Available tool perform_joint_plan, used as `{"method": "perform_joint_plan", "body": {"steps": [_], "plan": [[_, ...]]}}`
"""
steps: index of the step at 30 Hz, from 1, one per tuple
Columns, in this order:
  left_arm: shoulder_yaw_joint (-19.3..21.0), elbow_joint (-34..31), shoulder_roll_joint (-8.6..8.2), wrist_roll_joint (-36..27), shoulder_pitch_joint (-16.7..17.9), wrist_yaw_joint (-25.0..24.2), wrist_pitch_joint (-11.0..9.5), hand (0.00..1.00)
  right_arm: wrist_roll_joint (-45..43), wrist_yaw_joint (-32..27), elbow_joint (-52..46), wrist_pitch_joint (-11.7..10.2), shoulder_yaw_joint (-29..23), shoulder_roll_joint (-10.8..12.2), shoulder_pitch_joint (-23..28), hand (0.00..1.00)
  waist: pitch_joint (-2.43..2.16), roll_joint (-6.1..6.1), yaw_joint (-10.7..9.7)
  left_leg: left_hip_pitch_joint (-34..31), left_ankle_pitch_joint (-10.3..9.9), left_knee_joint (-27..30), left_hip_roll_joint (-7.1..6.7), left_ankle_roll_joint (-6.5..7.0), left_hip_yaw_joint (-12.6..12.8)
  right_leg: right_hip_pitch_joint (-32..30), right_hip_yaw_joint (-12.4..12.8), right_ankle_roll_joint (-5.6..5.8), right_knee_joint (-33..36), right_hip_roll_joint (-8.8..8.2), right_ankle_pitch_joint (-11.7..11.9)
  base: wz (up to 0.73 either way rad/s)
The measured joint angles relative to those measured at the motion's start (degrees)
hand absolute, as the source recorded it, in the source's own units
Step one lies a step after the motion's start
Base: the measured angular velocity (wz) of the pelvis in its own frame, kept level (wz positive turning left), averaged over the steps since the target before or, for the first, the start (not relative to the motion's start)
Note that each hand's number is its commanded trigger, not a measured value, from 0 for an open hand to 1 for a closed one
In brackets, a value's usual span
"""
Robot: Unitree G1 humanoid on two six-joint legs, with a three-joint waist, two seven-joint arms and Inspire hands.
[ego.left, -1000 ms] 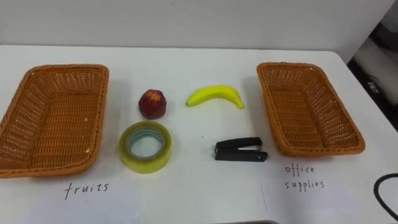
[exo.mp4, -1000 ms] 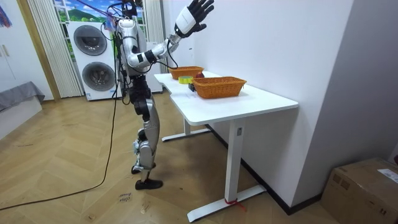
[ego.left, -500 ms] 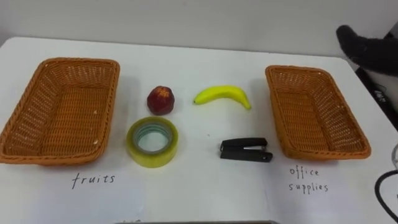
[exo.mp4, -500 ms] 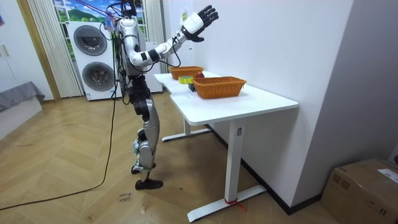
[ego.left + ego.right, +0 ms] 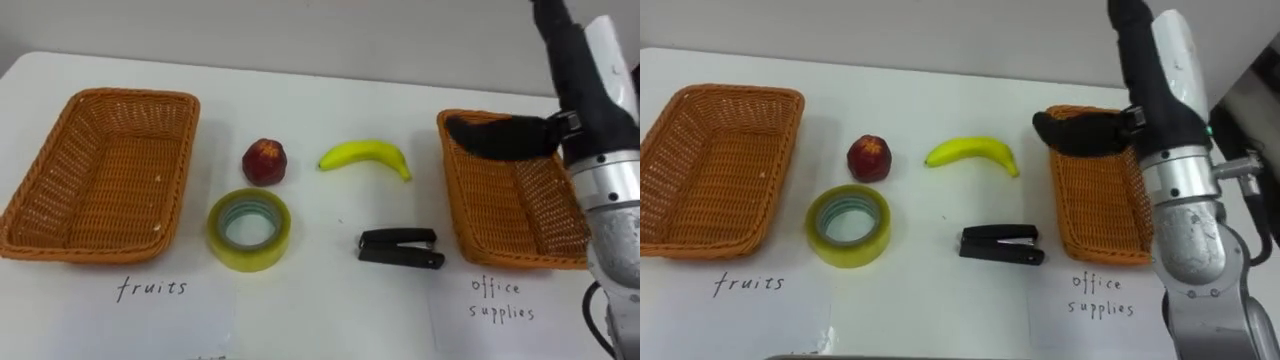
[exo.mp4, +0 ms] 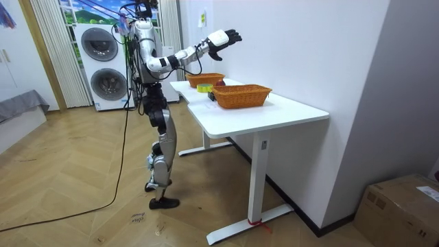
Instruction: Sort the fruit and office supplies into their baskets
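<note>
Robot's right hand (image 5: 572, 85), fingers straight and empty, hovers above the office-supplies basket (image 5: 452, 205), with the stapler (image 5: 401, 248) lying crosswise on the table (image 5: 320, 100) just left of that basket, below-left of the hand.

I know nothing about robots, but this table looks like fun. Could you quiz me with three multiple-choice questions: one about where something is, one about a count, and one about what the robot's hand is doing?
1. Where is the banana?
A) in the robot's hand
B) on the table, between the fruits basket and the office supplies basket
C) on the floor

2. How many loose things lie between the baskets?
A) four
B) two
C) six

3. What is the robot's right hand doing?
A) gripping a piece of fruit
B) curled into an empty fist
C) open and empty, raised near the office supplies basket

Answers:
1 B: it lies on bare tabletop.
2 A: apple, banana, tape roll, stapler.
3 C: its fingers are straight and hold nothing.
</note>
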Motion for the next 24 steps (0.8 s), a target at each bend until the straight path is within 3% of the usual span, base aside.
{"method": "perform_joint_plan", "body": {"steps": [11,19,24], "plan": [[-0.96,-0.04,0.53,0.0,-0.2,-0.04,0.93,0.0,-1.73,9.13,0.21,3.95,4.11,-0.01,0.81,0.0,0.02,-0.11,0.11,0.16,0.11,0.16,-0.01,-0.02,0.0,0.03,0.21,-0.19,0.23,0.03,0.41,-0.01],[-1.87,0.02,1.01,0.06,-0.8,-0.09,1.32,0.0,-3.78,12.44,2.17,3.93,4.16,-0.12,0.81,0.0,0.05,-0.47,0.36,0.4,0.1,0.09,0.0,-0.03,-0.16,0.56,0.33,-0.13,0.13,0.1,0.46,0.0],[-2.16,0.07,1.07,-0.08,-1.17,-0.16,1.25,0.0,-5.15,14.72,3.71,3.94,4.16,-0.12,0.8,0.0,0.32,-0.09,0.57,0.45,0.1,0.09,0.0,-0.02,-0.15,0.65,0.03,-0.13,0.07,0.1,0.47,0.0]]}}
